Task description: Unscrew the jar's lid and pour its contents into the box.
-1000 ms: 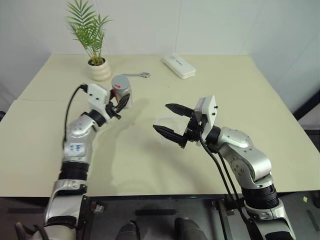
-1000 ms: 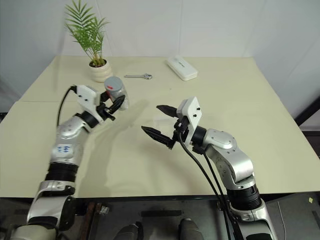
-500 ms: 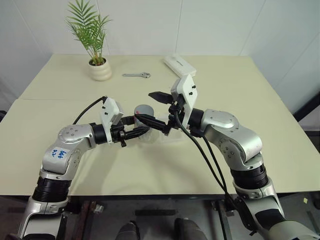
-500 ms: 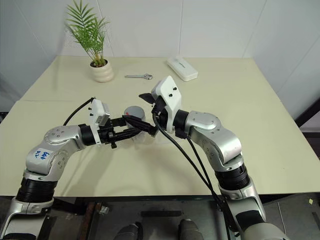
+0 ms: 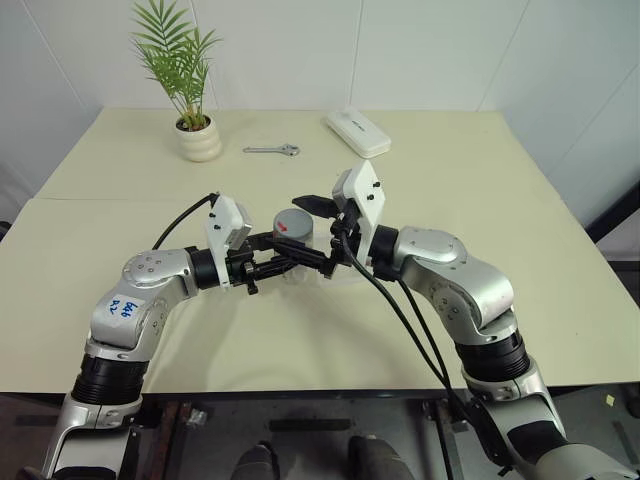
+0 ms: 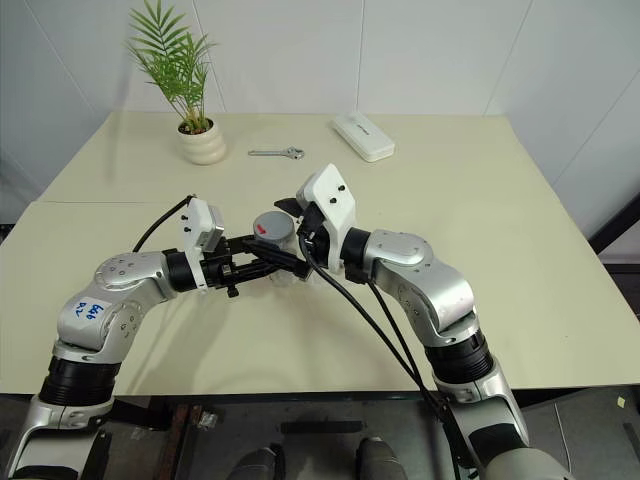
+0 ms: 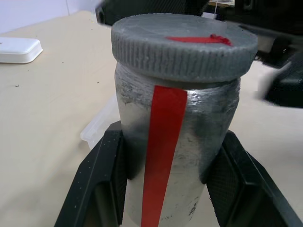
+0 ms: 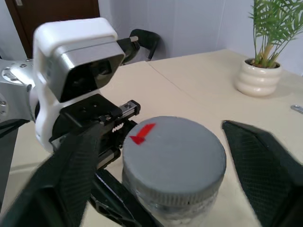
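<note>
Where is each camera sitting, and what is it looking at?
Left eye and right eye views: on the head, looking down at the table; both arms show.
Left wrist view: on the left arm, facing the jar clamped by the left tool.
Right wrist view: on the right arm, facing the lid between the right tool fingers.
All share the jar.

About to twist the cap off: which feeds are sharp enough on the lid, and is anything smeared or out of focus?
Left wrist view: lid ridges and jar label crisp; the dark shape behind on the right is blurred. Right wrist view: lid top sharp, the near right end effector fingers soft, plant slightly defocused. Head views: evenly lit, soft shadows, no glare.
</note>
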Controlling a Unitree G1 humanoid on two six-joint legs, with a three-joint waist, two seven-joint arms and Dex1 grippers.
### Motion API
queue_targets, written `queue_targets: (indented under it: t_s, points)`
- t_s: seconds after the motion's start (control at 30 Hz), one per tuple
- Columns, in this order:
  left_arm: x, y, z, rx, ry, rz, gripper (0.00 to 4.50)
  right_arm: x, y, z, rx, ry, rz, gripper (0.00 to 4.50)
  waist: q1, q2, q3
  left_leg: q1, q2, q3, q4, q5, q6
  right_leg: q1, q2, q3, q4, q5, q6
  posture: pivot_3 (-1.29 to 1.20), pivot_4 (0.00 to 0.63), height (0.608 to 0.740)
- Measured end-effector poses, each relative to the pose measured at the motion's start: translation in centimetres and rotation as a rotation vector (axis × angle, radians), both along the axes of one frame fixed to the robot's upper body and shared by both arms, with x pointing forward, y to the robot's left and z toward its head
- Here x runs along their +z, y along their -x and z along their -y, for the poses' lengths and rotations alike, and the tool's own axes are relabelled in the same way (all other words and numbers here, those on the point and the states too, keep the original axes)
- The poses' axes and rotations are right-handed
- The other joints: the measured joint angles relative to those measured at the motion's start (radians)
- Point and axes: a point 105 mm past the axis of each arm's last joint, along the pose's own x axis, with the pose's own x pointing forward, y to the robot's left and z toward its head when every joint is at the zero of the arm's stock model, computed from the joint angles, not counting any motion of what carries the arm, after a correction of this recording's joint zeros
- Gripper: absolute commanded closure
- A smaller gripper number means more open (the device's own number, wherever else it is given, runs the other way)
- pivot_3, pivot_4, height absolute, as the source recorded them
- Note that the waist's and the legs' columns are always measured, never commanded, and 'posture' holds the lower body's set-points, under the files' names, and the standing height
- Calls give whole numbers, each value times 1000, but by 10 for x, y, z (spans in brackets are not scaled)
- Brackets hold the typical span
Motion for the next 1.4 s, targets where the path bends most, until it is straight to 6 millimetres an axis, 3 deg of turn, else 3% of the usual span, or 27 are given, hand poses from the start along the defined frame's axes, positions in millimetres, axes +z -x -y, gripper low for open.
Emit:
queue_targets:
  t_s: [0.07, 0.1, 0.4, 0.53, 0.67, 0.9, 1.07, 1.1, 1.27, 1.4]
  points:
    - [0, 0, 1, -2, 1, 2, 2637, 0, -1, 1, -5, 0, 2, 1863, 0, 0, 0, 0, 0, 0, 0, 0, 0, 0, 0, 0, 0, 0, 0, 0, 150, 740]
    - [0, 1, 1, -2, 1, 3, 2637, 0, -1, 1, -4, 0, 3, 1938, 0, 0, 0, 0, 0, 0, 0, 0, 0, 0, 0, 0, 0, 0, 0, 0, 150, 740]
    - [1, 4, -1, -23, 1, 20, 2637, 2, -2, 2, 65, 0, -12, 1938, 1, 0, 0, 0, 0, 0, 0, 0, 0, 0, 0, 0, 0, 0, 0, 0, 150, 740]
    - [-3, 21, 8, -223, -6, -19, 2637, 1, 18, 16, 277, 68, -44, 1938, 4, 0, 0, -1, 0, 0, 0, -1, 0, 0, 0, 0, -2, 0, 0, 0, 150, 740]
    - [5, 25, 19, -378, 33, -16, 2637, 13, 26, 21, 428, 174, -5, 1938, 0, 0, 0, 0, 0, 0, 1, -1, 0, 0, 1, 0, -1, 0, 0, 0, 150, 740]
    - [2, 25, 21, -421, 31, -2, 2637, 12, 25, 21, 491, 180, 6, 1938, -6, 0, 0, -1, 1, 0, 0, -1, 0, -1, 1, 0, 1, -1, 0, 0, 150, 740]
    - [4, 22, 21, -400, 34, 25, 2637, 13, 28, 10, 514, 152, -3, 194, -2, 0, 0, -1, 1, 1, 1, -1, 0, -1, 1, 0, 1, -1, 0, 0, 150, 740]
    - [4, 22, 21, -396, 34, 25, 2637, 12, 30, 8, 526, 149, -14, 28, -1, 0, 0, -1, 1, 1, 1, -1, 0, -1, 1, 0, 1, -1, 0, 0, 150, 740]
    - [2, 22, 17, -379, 22, 16, 2637, 12, 22, 7, 450, 153, 3, 28, 1, 0, 0, -1, 1, 1, 1, -1, 0, -1, 1, 0, 1, -1, 0, 0, 150, 740]
    - [-4, 23, 3, -334, 5, 0, 2637, 24, 16, 22, 364, 146, 75, 28, 1, 0, 0, -1, 1, 1, 1, -1, -1, -2, 1, 0, 1, -2, -1, 0, 150, 740]
